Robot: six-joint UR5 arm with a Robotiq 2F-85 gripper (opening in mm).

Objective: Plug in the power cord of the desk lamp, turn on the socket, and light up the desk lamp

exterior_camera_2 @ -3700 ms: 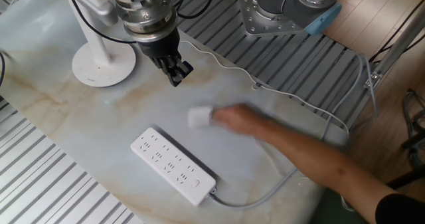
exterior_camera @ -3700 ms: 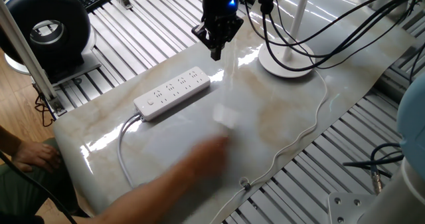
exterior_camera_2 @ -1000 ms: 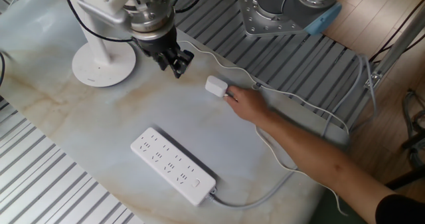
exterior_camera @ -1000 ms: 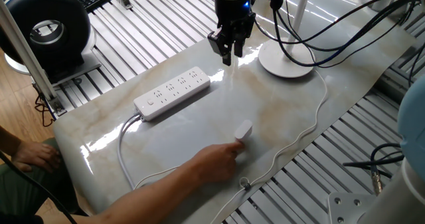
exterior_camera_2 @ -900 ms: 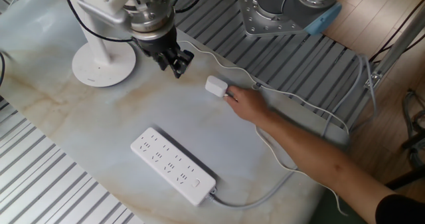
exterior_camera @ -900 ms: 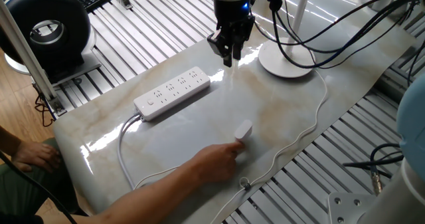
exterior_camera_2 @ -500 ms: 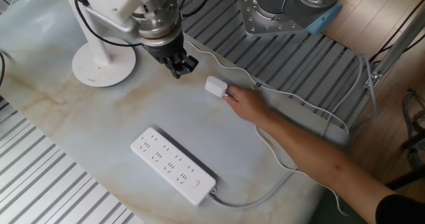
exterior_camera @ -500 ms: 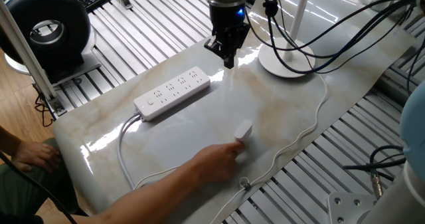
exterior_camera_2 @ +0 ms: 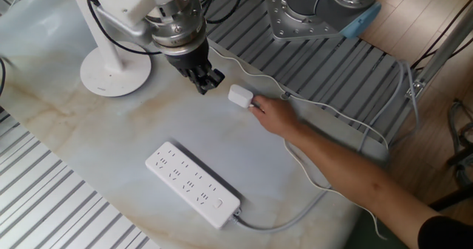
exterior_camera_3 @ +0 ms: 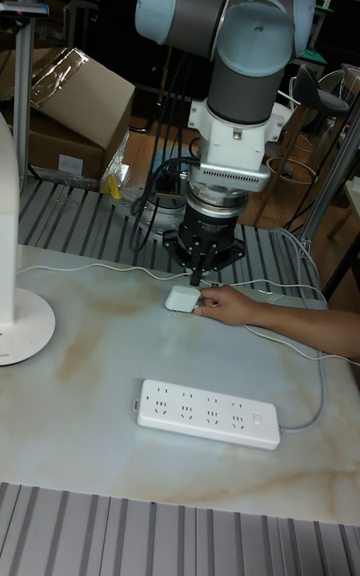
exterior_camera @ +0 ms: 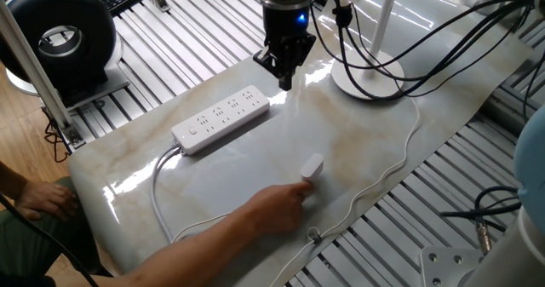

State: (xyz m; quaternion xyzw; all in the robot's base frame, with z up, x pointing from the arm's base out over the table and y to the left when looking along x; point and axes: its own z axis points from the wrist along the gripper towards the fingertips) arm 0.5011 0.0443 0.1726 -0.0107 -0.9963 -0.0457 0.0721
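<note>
The robot's hand hangs above the worktop, between the socket and the desk lamp. It carries nothing. Its two fingers point downward and are fully closed.

The plug of the power cord is held up above the worktop, unplugged. A person's hand holds it, fingers gripping the end away from the robot's hand. The cord trails along the worktop's edge towards the lamp base.

Governing relation: in the other fixed view the plug lies just beside the robot's hand, to its right and slightly lower in the picture. In the first fixed view it sits well below the hand in the picture, nearer the camera. Its long axis runs roughly along the line from the robot's hand to the person's hand.

The socket lies apart from both, its long axis oblique across the worktop, all outlets vacant. The lamp stands upright; whether it is lit cannot be seen.

Assessment: the task stands at its first step, with the plug not yet grasped. The person's hand on the plug is an obstruction and pinch hazard; any descent should wait for its withdrawal.
</note>
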